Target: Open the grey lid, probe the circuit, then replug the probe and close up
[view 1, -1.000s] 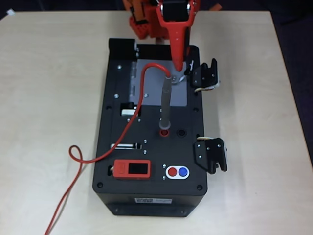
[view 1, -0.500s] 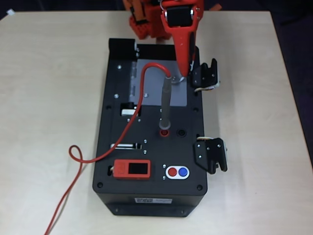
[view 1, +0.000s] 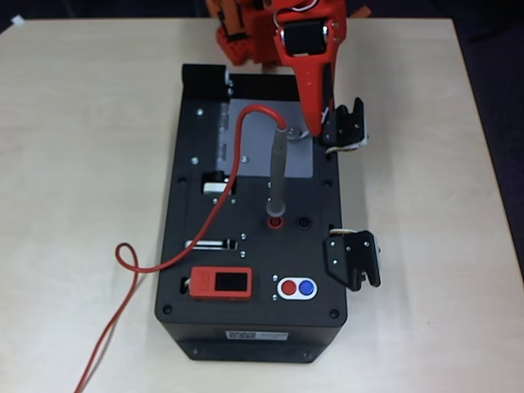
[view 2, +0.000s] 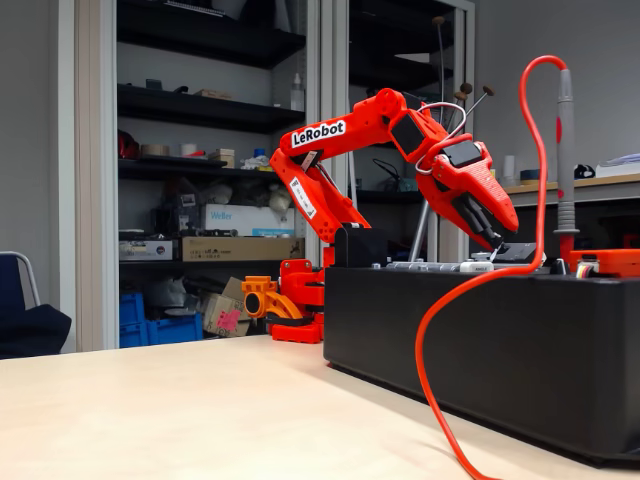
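The grey lid (view 1: 260, 147) lies flat and closed on the black box (view 1: 205, 246), so the circuit is hidden. Upright in a red socket (view 1: 276, 220) stands the probe (view 1: 278, 172), also visible in the fixed view (view 2: 566, 150). Its red cable (view 1: 196, 237) arcs over the lid and runs off the box to the left. My red gripper (view 1: 313, 128) reaches down from the back, its tips just over the lid's right edge beside the small knob (view 1: 302, 132). In the fixed view the gripper (view 2: 503, 238) has its fingers a little apart, with nothing between them.
Two black latches (view 1: 344, 124) (view 1: 354, 259) stick out from the box's right side. A red display module (view 1: 221, 283) and red and blue buttons (view 1: 296, 287) sit near the front. The cable loops on the table (view 1: 127, 255) at the left.
The gripper has swung a little to the right and lower, from above the lid's knob to the lid's right edge. Lid and probe have not moved.
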Motion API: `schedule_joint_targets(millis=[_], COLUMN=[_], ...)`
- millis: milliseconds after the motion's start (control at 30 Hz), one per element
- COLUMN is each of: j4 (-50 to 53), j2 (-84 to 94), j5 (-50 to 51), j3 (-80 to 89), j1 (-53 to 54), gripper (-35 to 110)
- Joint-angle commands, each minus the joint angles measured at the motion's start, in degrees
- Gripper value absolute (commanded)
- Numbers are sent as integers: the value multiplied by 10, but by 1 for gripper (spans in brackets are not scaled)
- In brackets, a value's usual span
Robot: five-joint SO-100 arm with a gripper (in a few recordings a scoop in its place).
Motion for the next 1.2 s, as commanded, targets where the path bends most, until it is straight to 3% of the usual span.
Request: schedule_joint_targets(millis=[0, 367, 600, 1167], j4=[-8, -32, -32, 141], j2=[4, -1, -3, -84], j5=[15, 36, 41, 29], j3=[4, 23, 18, -201], j1=[-10, -11, -4, 37], gripper=[13, 0, 0, 0])
